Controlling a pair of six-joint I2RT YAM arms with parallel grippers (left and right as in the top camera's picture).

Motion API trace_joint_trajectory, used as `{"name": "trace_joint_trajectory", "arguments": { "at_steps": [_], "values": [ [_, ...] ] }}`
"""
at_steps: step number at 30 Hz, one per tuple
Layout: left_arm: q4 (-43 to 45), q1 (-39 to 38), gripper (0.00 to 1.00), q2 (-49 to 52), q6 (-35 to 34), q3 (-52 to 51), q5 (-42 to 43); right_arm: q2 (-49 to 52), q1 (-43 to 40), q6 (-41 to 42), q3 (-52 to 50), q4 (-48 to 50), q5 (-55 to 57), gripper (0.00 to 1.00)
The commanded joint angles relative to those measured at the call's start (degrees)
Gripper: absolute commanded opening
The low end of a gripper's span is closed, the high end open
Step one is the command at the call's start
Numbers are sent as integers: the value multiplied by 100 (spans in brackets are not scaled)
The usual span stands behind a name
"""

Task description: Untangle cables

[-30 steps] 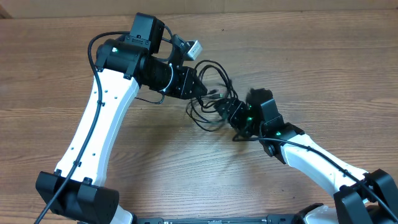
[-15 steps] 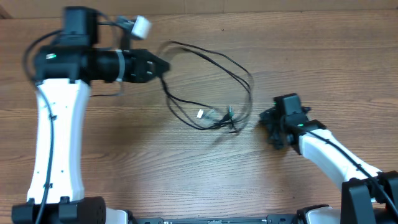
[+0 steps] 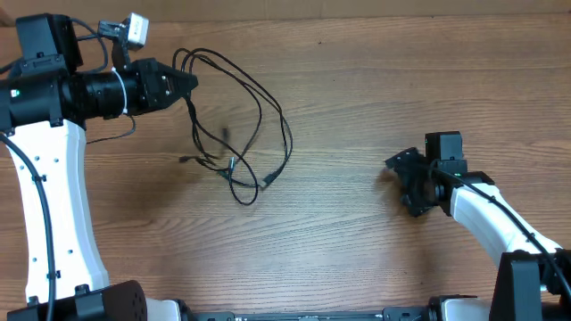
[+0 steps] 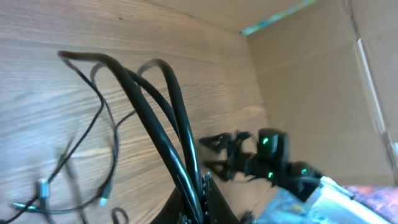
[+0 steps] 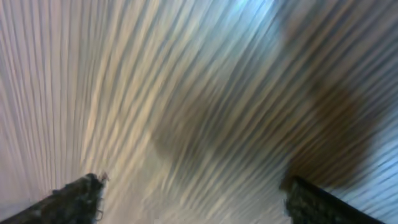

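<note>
The right gripper [image 3: 401,185] hangs low over the wooden table [image 3: 339,259], its fingers wide apart and holding nothing. Farther left, the black cables [image 3: 288,143] spread in loose loops. Their upper end is pinched in the closed left gripper [image 3: 185,82].

No lettering, label, brand, number or sign is legible anywhere in these views
</note>
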Motion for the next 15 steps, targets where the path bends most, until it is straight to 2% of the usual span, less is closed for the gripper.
{"name": "trace_joint_trajectory", "arguments": {
  "at_steps": [1, 7, 10, 12, 15],
  "values": [
    [376, -304, 4, -98, -1279, 138, 251, -24, 186, -654, 39, -177, -522, 100],
    [1720, -1252, 4, -98, -2131, 138, -76, -24, 260, -654, 39, -483, -374, 100],
    [2098, -1888, 4, -98, -2197, 138, -1213, -24, 258, -828, 39, -645, -533, 100],
    [2028, -2341, 4, -98, -2330, 138, -2173, -42, 210, -1198, 46, -651, -846, 100],
    [1882, -3034, 9, -68, -2444, 114, -3045, -205, -48, -1513, 70, -811, -1191, 100]
  ]
}}
